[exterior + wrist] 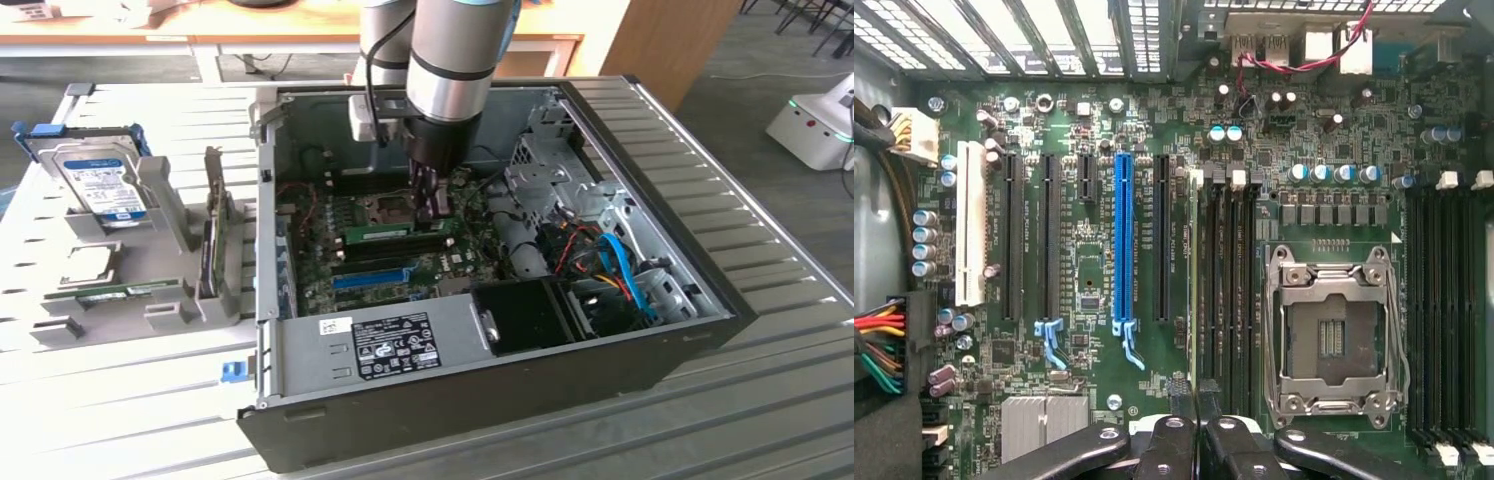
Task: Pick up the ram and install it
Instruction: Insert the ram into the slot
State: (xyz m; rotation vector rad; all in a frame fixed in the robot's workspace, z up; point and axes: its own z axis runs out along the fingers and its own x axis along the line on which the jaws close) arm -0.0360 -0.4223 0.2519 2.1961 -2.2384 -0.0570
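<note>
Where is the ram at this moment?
The ram stands on the motherboard inside the open case, just to the exterior view's left of the claw and beyond the blue slot.

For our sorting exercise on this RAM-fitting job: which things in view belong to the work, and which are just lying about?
Belong to the job:
ram, standing edge-up
hand, shut, at one end of it

Just lying about:
hard drive
grey holder
long blue slot
empty processor socket
</note>
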